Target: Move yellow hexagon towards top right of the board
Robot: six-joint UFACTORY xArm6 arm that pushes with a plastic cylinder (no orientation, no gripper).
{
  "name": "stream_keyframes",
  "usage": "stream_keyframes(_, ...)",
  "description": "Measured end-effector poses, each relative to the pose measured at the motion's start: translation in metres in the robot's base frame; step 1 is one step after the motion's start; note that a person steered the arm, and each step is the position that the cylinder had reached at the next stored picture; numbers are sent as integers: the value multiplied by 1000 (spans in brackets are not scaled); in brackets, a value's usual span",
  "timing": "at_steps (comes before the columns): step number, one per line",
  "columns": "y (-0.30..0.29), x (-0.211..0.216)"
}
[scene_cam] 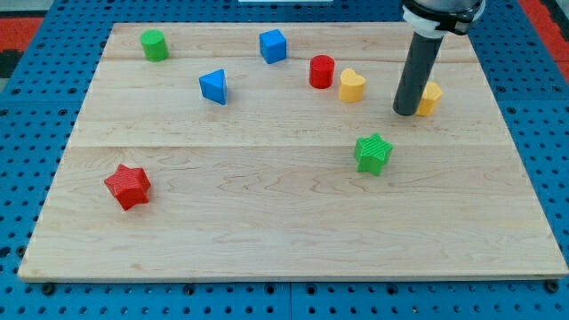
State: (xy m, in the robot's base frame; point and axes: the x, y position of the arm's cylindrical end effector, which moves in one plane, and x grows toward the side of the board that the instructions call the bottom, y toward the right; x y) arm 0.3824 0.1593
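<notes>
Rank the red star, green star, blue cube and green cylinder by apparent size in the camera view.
1. Red star
2. Green star, close behind; both sit nearer the view's bottom, so nearness may inflate them.
3. Blue cube and green cylinder look alike.

Wooden board (293, 258) on a blue pegboard surface (36, 98). Green cylinder (155, 44) at 10 o'clock; blue cube (273, 46) at 12; blue triangle (213, 86) at 11; red cylinder (322, 71) just beside yellow heart (352, 86) near 1; green star (373, 153) at 3; red star (128, 186) at 8.
</notes>
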Motion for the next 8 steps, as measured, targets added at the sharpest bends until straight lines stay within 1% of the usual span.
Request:
stream_keyframes(1, 0, -1)
stream_keyframes(3, 5, 23)
stream_keyframes(5, 36, -36)
stream_keyframes(7, 45, -10)
stream_keyframes(8, 56, -20)
